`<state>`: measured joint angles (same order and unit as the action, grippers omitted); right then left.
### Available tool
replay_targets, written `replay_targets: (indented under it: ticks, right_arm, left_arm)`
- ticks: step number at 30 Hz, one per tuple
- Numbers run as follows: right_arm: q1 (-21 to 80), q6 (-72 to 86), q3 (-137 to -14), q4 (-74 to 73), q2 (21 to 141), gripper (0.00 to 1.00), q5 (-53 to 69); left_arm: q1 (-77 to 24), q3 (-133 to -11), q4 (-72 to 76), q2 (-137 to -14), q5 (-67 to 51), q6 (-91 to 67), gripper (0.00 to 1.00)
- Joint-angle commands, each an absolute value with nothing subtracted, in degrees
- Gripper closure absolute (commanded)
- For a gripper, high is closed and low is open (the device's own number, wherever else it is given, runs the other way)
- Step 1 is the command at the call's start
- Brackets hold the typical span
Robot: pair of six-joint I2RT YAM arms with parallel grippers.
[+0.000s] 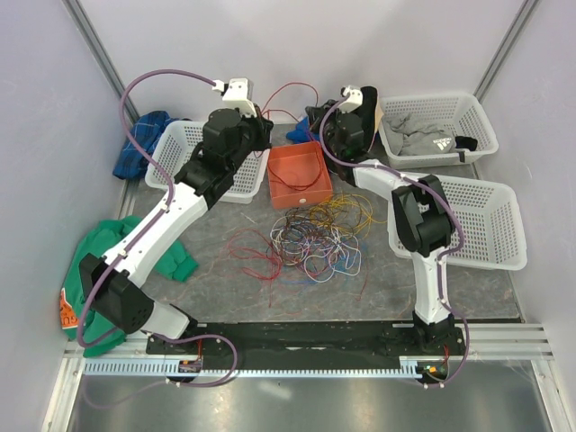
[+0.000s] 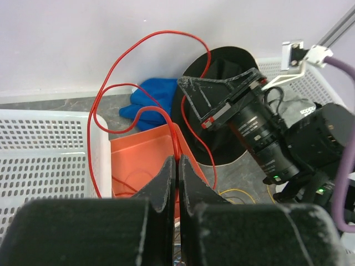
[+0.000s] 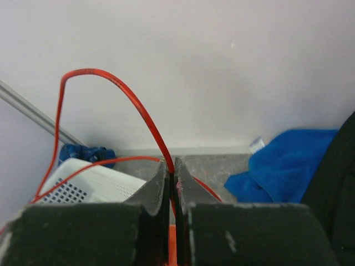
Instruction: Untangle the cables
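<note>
Grey tabletop [image 1: 229,216], white walls [image 1: 288,36]. Both the left gripper [image 2: 177,160] and right gripper [image 3: 171,163] were pinched shut on one thin red wire [image 2: 145,37] over the orange square plastic tray [image 1: 273,175], probably to drop it there; tangled multicoloured thin cables [image 1: 319,238] lay just nearside of that tray.

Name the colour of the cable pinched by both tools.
The cable is red; left wrist view shows it best.

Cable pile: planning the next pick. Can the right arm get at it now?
Probably not yet: the right gripper is shut on the red cable, which the left gripper also pinches. Nothing covers the pile, so once it lets go, likely yes.
</note>
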<state>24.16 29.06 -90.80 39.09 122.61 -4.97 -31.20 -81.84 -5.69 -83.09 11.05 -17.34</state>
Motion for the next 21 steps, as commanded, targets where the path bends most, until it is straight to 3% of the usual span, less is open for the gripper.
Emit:
replay_targets:
  ticks: [1, 9, 12, 13, 16, 19, 21]
  right_arm:
    - [24.6, 28.5, -89.1, 41.0, 126.3, 1.0, -5.0]
    - [25.2, 30.8, -85.4, 35.5, 123.1, 0.99, -0.2]
    - [25.4, 31.0, -83.5, 35.6, 120.6, 0.83, -0.2]
    - [25.4, 31.0, -83.2, 35.4, 120.0, 0.7, -0.2]
    - [25.5, 31.0, -82.2, 34.3, 117.1, 0.52, -0.1]
    - [25.8, 30.1, -81.8, 30.9, 113.8, 0.38, -0.2]
    - [25.9, 29.7, -80.8, 28.8, 111.1, 0.35, -0.1]
  left_arm:
    - [-30.9, -85.3, -8.2, -83.5, 12.8, -17.9, 0.98]
    - [-31.0, -85.8, -9.1, -84.8, 11.1, -19.4, 0.98]
    - [-30.9, -85.8, -9.0, -84.7, 10.5, -20.0, 0.98]
    - [-31.0, -85.7, -9.0, -84.6, 10.5, -20.0, 0.98]
    - [-31.0, -85.6, -9.0, -84.0, 10.9, -19.8, 0.98]
    - [-30.9, -85.7, -9.1, -83.1, 11.5, -19.3, 0.98]
    - [-31.0, -85.8, -9.2, -82.7, 11.9, -18.9, 0.98]
